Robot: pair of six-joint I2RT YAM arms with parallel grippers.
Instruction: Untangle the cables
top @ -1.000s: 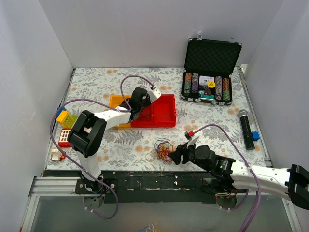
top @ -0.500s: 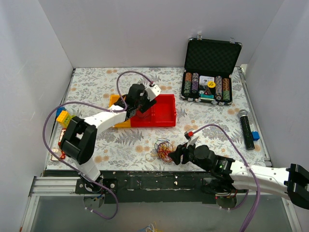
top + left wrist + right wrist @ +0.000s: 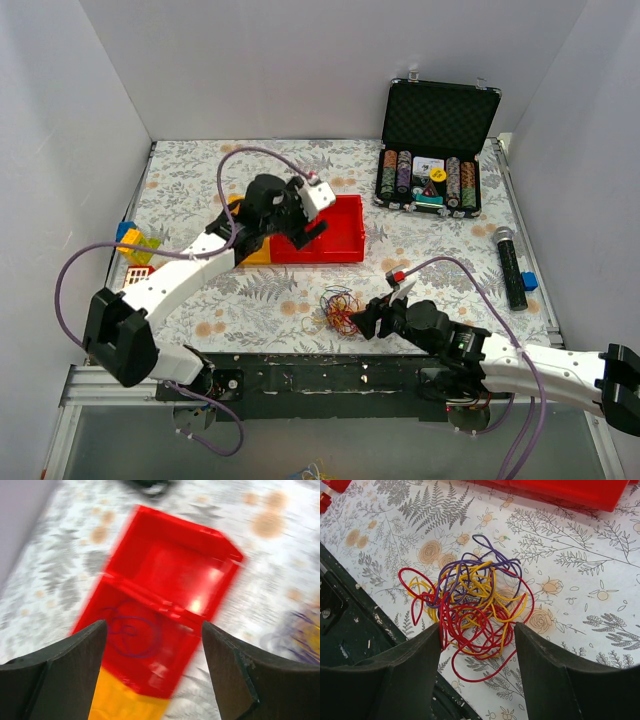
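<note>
The cables (image 3: 340,308) lie as a small tangle of red, yellow and purple wires (image 3: 470,605) on the floral cloth near the front edge. My right gripper (image 3: 372,320) is open and low just to the right of it, its fingers either side of the tangle's near loops (image 3: 476,630). One purple strand (image 3: 131,634) lies coiled in the red tray (image 3: 170,570). My left gripper (image 3: 308,232) hangs open above that tray, empty (image 3: 155,670).
A yellow tray (image 3: 245,215) adjoins the red tray (image 3: 340,240). An open case of poker chips (image 3: 430,175) stands at the back right, with a microphone (image 3: 510,265) and blue block (image 3: 529,281) at right. Toy blocks (image 3: 135,250) sit at the left edge.
The left gripper has opened and drawn back a little from the red tray, while that arm's elbow swung down and left. The right arm and the tangle have stayed put.
</note>
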